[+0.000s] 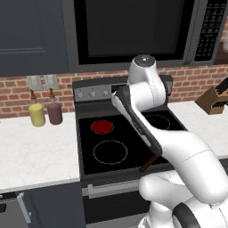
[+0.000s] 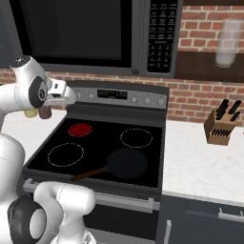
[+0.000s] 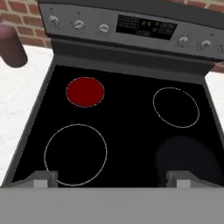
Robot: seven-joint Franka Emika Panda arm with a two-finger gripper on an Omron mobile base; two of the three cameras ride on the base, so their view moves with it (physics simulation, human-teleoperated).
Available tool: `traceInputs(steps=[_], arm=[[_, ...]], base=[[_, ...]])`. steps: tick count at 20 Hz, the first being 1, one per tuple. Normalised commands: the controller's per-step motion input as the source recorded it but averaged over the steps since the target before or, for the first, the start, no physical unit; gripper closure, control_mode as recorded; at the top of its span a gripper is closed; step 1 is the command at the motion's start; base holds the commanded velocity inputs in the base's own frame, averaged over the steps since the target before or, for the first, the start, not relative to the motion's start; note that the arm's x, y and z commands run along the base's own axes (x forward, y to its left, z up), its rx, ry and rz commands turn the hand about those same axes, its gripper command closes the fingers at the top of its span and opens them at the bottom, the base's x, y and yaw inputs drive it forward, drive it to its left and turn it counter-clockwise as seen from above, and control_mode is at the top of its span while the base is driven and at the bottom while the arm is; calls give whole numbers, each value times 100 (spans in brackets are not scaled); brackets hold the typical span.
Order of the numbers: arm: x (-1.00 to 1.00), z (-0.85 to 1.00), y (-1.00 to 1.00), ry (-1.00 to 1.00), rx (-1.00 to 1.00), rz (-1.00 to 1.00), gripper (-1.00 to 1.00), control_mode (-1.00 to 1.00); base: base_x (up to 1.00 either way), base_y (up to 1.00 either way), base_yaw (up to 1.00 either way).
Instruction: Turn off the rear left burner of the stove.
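The stove [image 1: 89, 144] [image 2: 102, 140] [image 3: 127, 131] has a black glass top with four ringed zones. Its rear left burner [image 1: 102, 127] [image 2: 80, 129] [image 3: 85, 92] glows red inside its small ring. On the grey control panel [image 3: 109, 17] sit three knobs left of the dark display [image 3: 146, 27] and three knobs to its right. My gripper [image 3: 111, 178] hangs open above the stove's front half, facing the panel, with nothing between its fingertips [image 3: 43, 178]. The hand [image 2: 62, 95] is well short of the knobs.
A black frying pan [image 2: 126, 163] [image 3: 188, 157] with a wooden handle [image 1: 149, 164] lies on the front right zone. Yellow and mauve bottles [image 1: 37, 114] [image 1: 54, 112] stand on the left counter. A knife block [image 2: 220, 126] sits on the right one. The microwave [image 2: 95, 28] hangs overhead.
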Motion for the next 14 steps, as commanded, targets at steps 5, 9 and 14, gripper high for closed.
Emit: traceInputs(steps=[5,9,14], arm=[[0,-2,49,-25,-25,0,-100,-100],[0,-2,44,-36,-30,2,-100,-100],[0,0,33,-33,-29,5,-100,-100]], base=[[0,0,0],[0,0,0],[0,0,0]])
